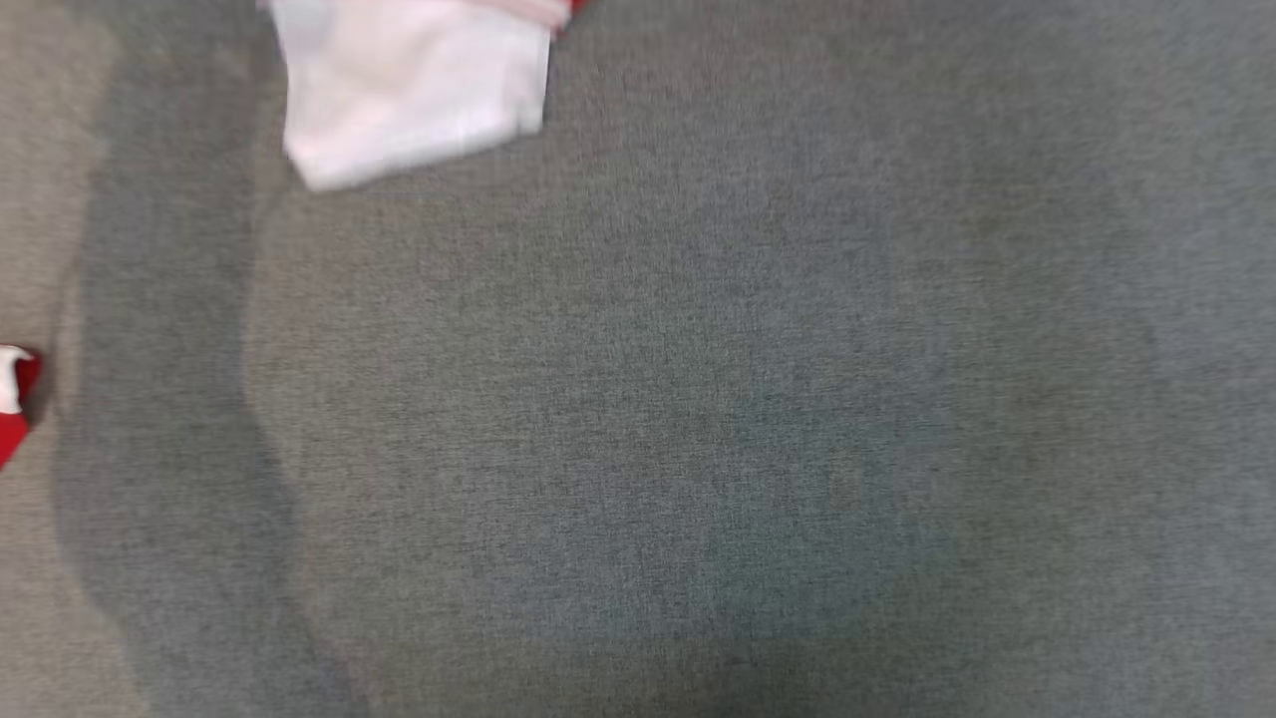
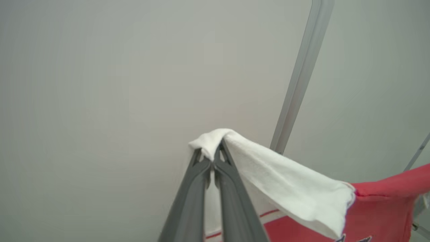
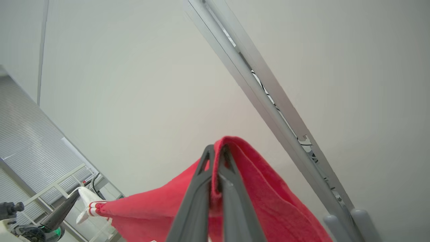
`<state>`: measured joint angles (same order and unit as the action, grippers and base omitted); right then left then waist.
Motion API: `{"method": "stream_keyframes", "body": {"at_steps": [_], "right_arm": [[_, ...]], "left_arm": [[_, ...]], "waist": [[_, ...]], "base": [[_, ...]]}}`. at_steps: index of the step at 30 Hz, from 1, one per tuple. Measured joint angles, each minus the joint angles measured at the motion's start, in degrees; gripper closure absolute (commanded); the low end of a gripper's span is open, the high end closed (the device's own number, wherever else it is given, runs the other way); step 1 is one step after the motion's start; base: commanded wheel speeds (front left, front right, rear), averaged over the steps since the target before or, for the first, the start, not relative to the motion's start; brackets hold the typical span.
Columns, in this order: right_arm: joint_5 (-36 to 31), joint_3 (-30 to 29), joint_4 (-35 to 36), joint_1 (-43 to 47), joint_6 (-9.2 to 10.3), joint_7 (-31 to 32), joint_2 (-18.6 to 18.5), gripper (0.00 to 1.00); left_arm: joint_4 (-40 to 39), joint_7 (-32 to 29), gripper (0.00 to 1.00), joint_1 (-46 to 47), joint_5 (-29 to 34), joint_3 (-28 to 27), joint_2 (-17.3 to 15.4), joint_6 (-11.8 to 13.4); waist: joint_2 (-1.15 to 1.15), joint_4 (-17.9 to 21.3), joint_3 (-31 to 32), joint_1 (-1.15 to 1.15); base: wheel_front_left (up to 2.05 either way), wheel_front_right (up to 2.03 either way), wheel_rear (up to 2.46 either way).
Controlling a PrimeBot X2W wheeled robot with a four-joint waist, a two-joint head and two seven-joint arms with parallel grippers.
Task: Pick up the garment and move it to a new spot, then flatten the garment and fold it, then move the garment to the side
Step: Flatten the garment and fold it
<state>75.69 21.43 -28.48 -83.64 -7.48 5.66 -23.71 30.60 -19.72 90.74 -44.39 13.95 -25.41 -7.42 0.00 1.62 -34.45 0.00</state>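
There are two garments, red and white. Two grippers show, the left gripper and the right gripper, each with two dark fingers. One grey fabric surface lies below. One broad aluminium rail crosses each wrist view.
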Motion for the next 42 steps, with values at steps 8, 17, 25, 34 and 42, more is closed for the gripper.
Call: {"method": "stream_keyframes", "body": {"at_steps": [8, 17, 25, 34, 42], "right_arm": [[0.53, -2.46, -0.09, -12.76, 0.00, -8.83, 1.38, 1.00], [1.64, 3.45, -0.03, -10.61, 0.00, -6.05, -0.24, 1.00], [5.37, 11.60, -1.47, 4.26, 0.00, -0.58, -1.77, 1.00], [12.07, 18.50, -2.12, 20.77, 0.00, 10.76, -4.14, 1.00], [18.35, 22.34, -0.09, 35.64, 0.00, 20.84, -7.12, 1.00]], "left_arm": [[8.75, 11.54, 1.00, 14.41, 0.30, 3.27, 1.58, 0.00], [11.82, 10.36, 1.00, 13.83, -6.81, 10.66, 0.44, 0.00], [12.33, 1.48, 1.00, 0.29, -13.29, 19.74, -2.97, 0.00], [3.65, -7.45, 1.00, -19.44, -24.19, 26.02, -8.89, 0.00], [-9.21, -16.57, 1.00, -40.41, -34.82, 28.89, -17.49, 0.29]], "waist": [[0.00, 0.12, -4.95, 0.00], [0.00, -0.56, -4.60, 0.00], [0.00, -0.58, -0.55, 0.00], [0.00, -0.25, 8.50, 0.00], [0.00, 0.50, 20.08, 0.00]], "base": [[0.00, 0.00, 0.00], [0.00, 0.00, 0.00], [0.00, 0.00, 0.00], [0.00, 0.00, 0.00], [0.00, 0.00, 0.00]]}}
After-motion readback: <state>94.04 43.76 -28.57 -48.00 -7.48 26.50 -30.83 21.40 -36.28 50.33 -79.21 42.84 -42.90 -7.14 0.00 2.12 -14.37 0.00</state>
